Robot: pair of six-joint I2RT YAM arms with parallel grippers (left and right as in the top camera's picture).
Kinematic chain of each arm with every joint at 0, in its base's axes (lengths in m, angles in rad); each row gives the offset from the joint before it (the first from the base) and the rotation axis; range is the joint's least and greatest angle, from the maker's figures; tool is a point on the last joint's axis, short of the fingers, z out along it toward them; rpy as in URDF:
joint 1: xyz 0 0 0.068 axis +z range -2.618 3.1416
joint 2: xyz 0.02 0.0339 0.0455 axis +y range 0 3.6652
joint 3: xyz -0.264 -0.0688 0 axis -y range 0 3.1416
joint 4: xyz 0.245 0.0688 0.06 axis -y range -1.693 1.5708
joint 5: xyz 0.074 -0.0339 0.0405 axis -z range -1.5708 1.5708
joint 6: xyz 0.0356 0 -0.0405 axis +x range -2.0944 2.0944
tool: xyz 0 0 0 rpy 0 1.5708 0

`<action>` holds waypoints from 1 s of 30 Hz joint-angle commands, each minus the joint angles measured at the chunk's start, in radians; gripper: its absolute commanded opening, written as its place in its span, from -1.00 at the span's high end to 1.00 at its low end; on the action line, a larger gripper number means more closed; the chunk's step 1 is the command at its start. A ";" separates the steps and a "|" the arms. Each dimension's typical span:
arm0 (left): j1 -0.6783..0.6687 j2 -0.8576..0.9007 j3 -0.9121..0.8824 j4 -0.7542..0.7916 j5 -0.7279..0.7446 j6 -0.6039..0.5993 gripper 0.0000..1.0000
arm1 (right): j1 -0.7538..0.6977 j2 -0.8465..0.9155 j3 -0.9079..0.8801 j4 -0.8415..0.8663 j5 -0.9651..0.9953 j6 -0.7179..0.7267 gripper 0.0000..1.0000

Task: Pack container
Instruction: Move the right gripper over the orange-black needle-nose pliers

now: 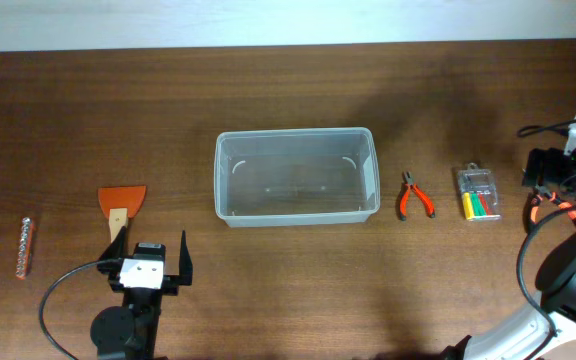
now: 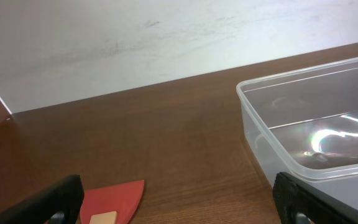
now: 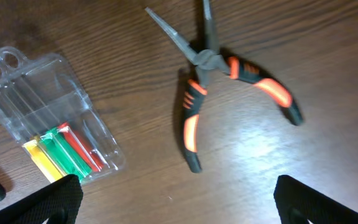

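The clear plastic container (image 1: 295,133) stands empty at the table's middle; its left corner shows in the left wrist view (image 2: 261,134). My left gripper (image 1: 152,258) is open and empty near the front left, just in front of an orange scraper (image 1: 121,205), whose blade shows between the fingers (image 2: 112,198). My left fingers (image 2: 179,208) are spread wide. My right gripper (image 1: 541,182) is at the far right, open and empty (image 3: 176,208). Left of it lie orange-handled pliers (image 3: 225,78) and a small clear case with green, yellow and red bits (image 3: 55,118).
The pliers (image 1: 414,197) and small case (image 1: 478,192) lie right of the container. A small speckled rod (image 1: 25,247) lies at the far left. A red-handled object (image 1: 553,206) sits under the right arm. A white wall borders the table's far edge.
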 commanded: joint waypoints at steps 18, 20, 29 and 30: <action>0.006 -0.009 -0.007 0.003 -0.006 -0.012 -0.98 | -0.057 0.118 0.015 0.016 -0.067 -0.001 -0.97; 0.006 -0.009 -0.007 0.003 -0.006 -0.012 -0.98 | -0.067 0.118 0.015 0.016 -0.068 0.021 -0.97; 0.006 -0.009 -0.007 0.003 -0.006 -0.012 -0.98 | -0.068 0.119 0.015 0.017 -0.077 0.020 -0.97; 0.006 -0.009 -0.007 0.003 -0.006 -0.012 -0.98 | -0.068 0.119 0.015 0.019 -0.077 0.019 -0.97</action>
